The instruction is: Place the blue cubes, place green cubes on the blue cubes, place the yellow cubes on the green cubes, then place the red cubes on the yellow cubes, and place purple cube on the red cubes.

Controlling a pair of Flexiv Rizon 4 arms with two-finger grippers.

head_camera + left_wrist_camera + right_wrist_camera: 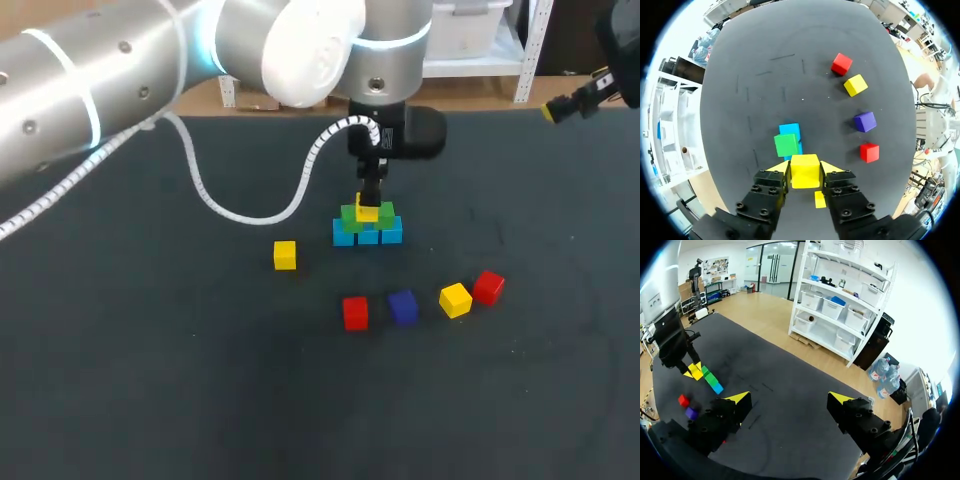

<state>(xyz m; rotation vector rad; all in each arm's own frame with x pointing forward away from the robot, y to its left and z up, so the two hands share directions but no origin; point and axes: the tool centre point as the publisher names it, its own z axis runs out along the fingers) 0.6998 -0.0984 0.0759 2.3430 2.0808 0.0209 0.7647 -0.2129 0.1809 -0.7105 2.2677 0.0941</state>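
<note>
A row of blue cubes (368,236) lies at the table's middle with two green cubes (350,215) on top. My left gripper (368,203) stands right over them, shut on a yellow cube (367,211) (805,170). In the left wrist view, a green cube (786,145) and a blue cube (790,131) show just ahead of the held cube. Whether the cube rests on the greens I cannot tell. Loose in front lie a yellow cube (285,255), a red cube (355,312), a purple cube (403,307), another yellow cube (455,299) and another red cube (488,287). My right gripper (790,400) is open and empty at the far right edge (553,110).
The dark table mat (150,350) stretches wide on both sides of the stack. My left arm's white coiled cable (250,212) hangs low over the mat left of the stack. The loose cubes form a line in front of it.
</note>
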